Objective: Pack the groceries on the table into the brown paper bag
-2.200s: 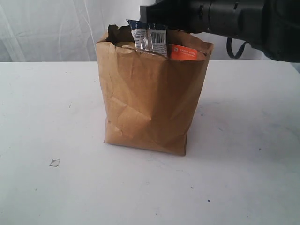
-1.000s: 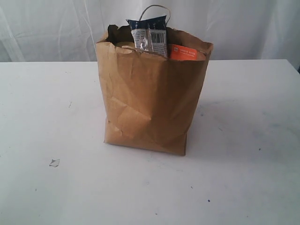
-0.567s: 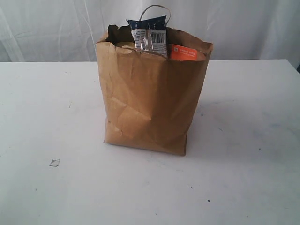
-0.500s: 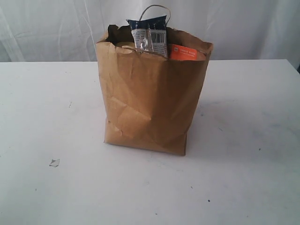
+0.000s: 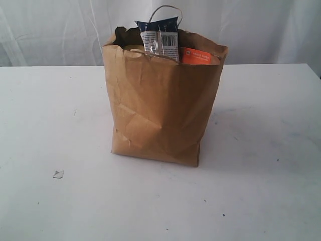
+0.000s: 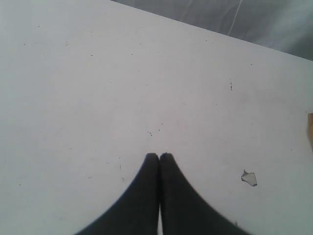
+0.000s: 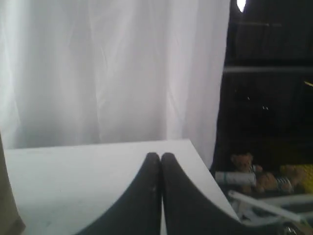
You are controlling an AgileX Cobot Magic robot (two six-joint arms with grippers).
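Soft, even lighting; the tall creased kraft-brown paper bag (image 5: 160, 110) casts a faint shadow to its right on the white counter (image 5: 261, 191). Wrist views soft-focused.

Exterior camera faces the bag (image 5: 160, 110); wrist cameras overlook table (image 6: 98, 73).

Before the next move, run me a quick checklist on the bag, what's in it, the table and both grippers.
1. The brown paper bag stands upright on the table: ok.
2. No grocery lies loose on the tabletop in the exterior view: ok.
3. Everything sits below the rim: not ok; the long navy packet sticks up above it.
4. Every grocery is inside: cannot tell; only the packet and the orange-labelled pouch show clearly.
5. The left gripper is shut and empty: ok.
6. The right gripper is shut and empty: ok.
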